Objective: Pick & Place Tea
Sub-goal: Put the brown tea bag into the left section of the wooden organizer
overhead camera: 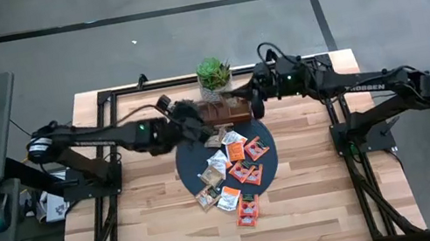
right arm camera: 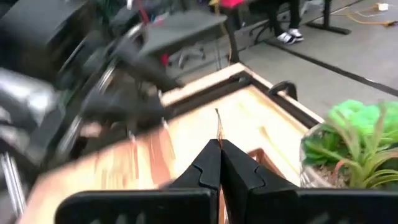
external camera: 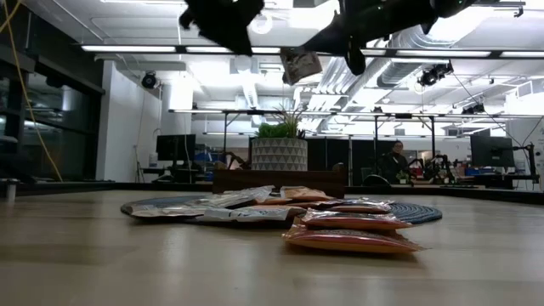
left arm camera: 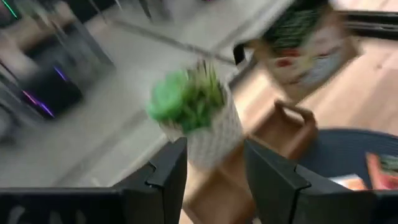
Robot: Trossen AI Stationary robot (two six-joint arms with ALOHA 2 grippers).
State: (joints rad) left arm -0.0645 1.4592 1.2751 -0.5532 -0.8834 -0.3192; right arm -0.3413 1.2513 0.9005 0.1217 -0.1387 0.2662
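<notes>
A sachet [right arm camera: 218,127] was pinched edge-on by the right gripper [right arm camera: 220,163], high above the tray [overhead camera: 225,112] near the table's far edge. The left gripper [left arm camera: 214,174] was held open and empty beside it.

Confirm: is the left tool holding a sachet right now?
No. In the left wrist view the left tool is open with nothing between its fingers; the right tool pinches a sachet.

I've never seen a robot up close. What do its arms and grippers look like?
Two slim black jointed arms, the left arm and the right arm, which bears white lettering. Small green lights glow near the wrists. Each ends in two flat, angular black fingers.
</notes>
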